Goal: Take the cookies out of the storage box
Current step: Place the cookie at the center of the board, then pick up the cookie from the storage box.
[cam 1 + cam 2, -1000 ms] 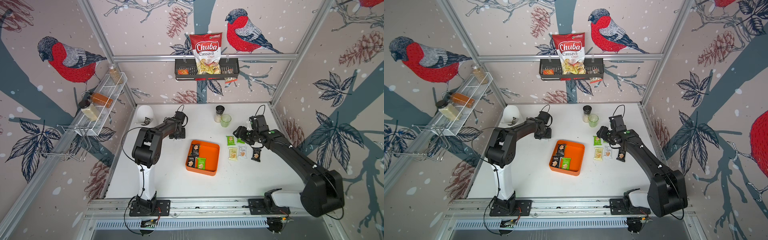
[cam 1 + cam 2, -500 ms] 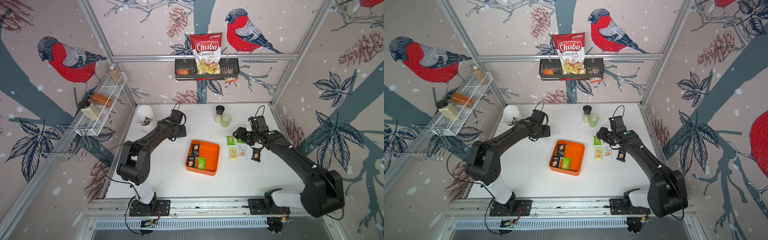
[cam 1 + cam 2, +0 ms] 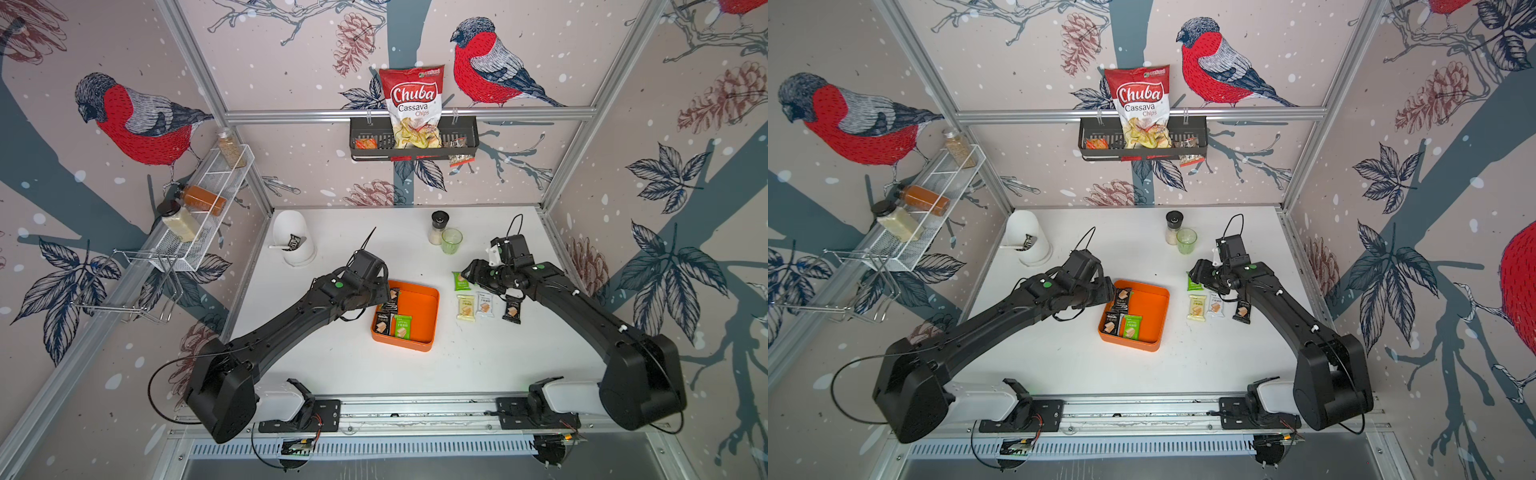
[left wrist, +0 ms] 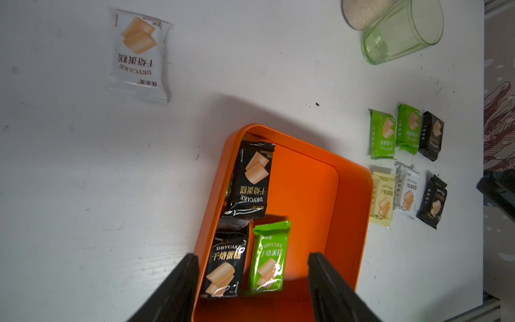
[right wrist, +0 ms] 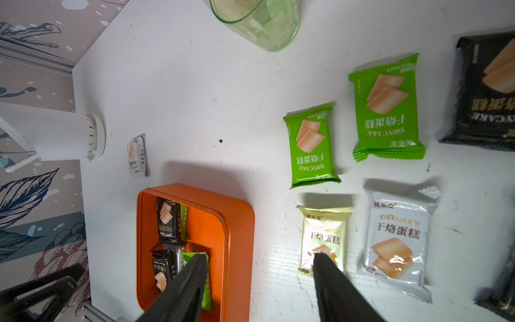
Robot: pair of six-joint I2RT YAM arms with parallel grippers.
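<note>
The storage box (image 3: pixel 423 308), a shallow bright orange tray with rounded corners, sits mid-table (image 3: pixel 332 365). Along one wall inside lie cookies (image 4: pixel 252 181): two black packets and a green one, each printed with a tan biscuit. Six more lie in two rows just beside the box, and a white packet (image 4: pixel 138 55) lies apart. The left tool (image 4: pixel 253 256) hovers spread and empty over the box. The right tool (image 5: pixel 259 254) is also spread and empty.
</note>
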